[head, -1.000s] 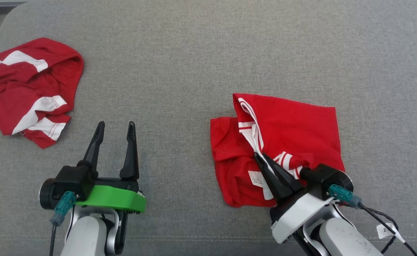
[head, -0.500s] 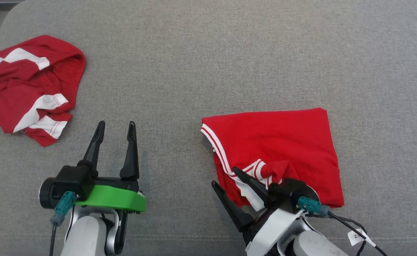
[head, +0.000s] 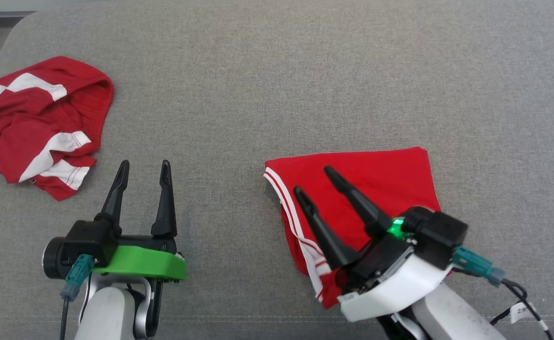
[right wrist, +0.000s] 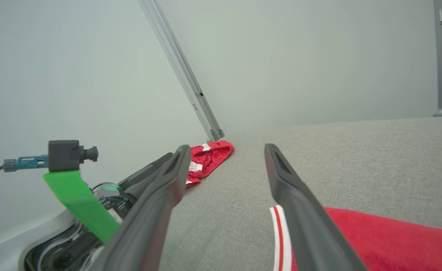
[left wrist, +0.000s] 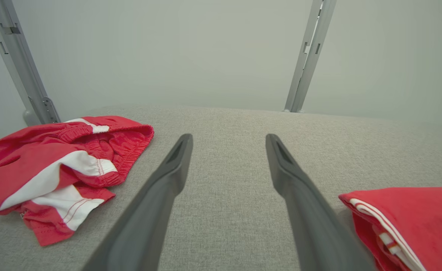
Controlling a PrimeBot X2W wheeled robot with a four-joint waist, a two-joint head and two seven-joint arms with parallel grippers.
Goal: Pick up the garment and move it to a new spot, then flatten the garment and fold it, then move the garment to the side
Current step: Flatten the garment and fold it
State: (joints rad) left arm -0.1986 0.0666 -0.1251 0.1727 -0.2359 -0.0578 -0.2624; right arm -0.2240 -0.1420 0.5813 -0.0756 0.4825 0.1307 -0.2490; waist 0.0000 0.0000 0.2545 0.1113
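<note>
Our right gripper (head: 314, 182) has its two fingers spread wide with nothing between them. It's hanging over the left part of the folded red garment (head: 385, 179), and we can't tell for sure if the tips brush the cloth. The garment lies on the grey padded surface (head: 277, 71), right of centre and close to the robot. It's a neat-ish rectangle with the white-striped hem (head: 290, 218) running down its left edge.

Our guess on handling: thin sporty fabric, super light, totally floppy, nothing breakable. The stacked layers will probably slide apart if we only pinch the top one, though. So for the move to the side we'd bite the whole stack at a folded edge or corner, low to the surface, ideally one corner per gripper.

Our left gripper (head: 144, 165) has its fingers apart too, empty, well off to the left over bare surface. Further out, upper left, there's a crumpled red-and-white garment (head: 40, 123), well away from ours.
</note>
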